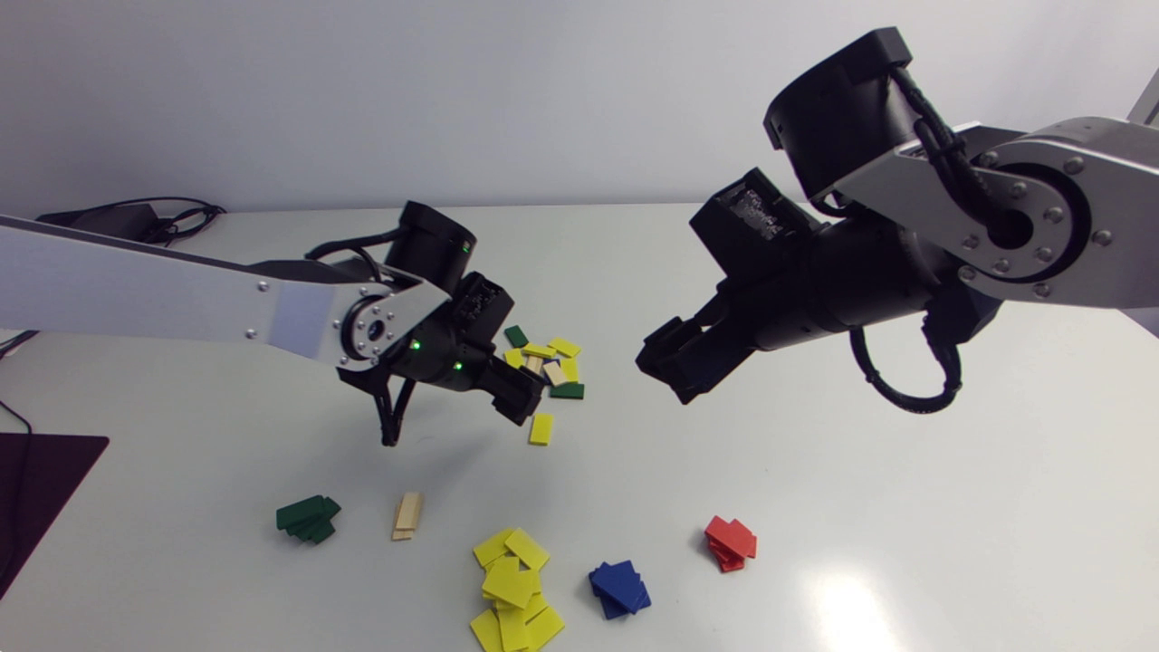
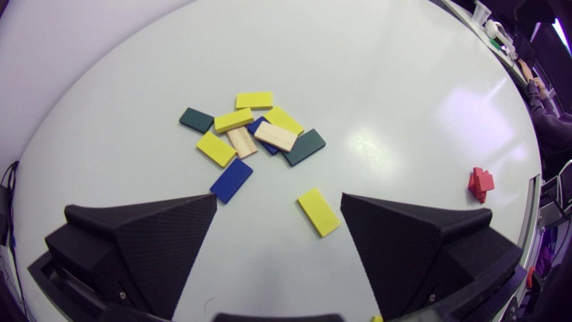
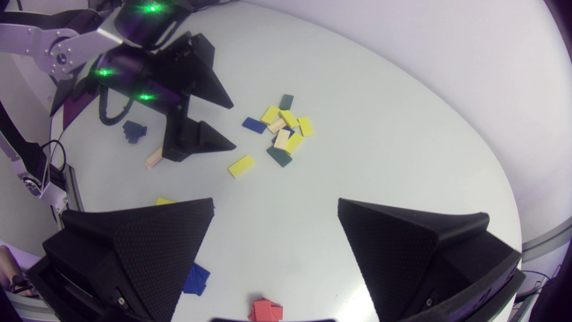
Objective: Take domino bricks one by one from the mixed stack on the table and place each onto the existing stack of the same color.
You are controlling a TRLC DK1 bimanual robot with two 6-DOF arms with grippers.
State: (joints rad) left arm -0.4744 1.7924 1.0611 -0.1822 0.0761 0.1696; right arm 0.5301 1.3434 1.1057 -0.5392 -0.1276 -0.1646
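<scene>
While the mixed stack (image 1: 546, 362) lies near the middle of the table (image 1: 815, 507) as a loose, partly overlapping scatter of yellow, green, blue and pale wooden domino bricks, one lone yellow brick (image 1: 541, 428) lies flat just to its near side, apart from the rest. A blue brick (image 2: 231, 180) lies at the scatter's left edge.

The left gripper (image 1: 521, 398) hovers over this spot from the left with its fingers spread wide and nothing in them. In the left wrist view the lone yellow brick lies on the table below the gap.

The right gripper (image 1: 670, 371) hangs above the table to the right of the scatter, also spread and empty.

Along the near side, from left to right, sit the green stack (image 1: 308, 519), wooden stack (image 1: 407, 516), sprawling yellow stack (image 1: 513, 589), blue stack (image 1: 619, 589) and red stack (image 1: 730, 543).
</scene>
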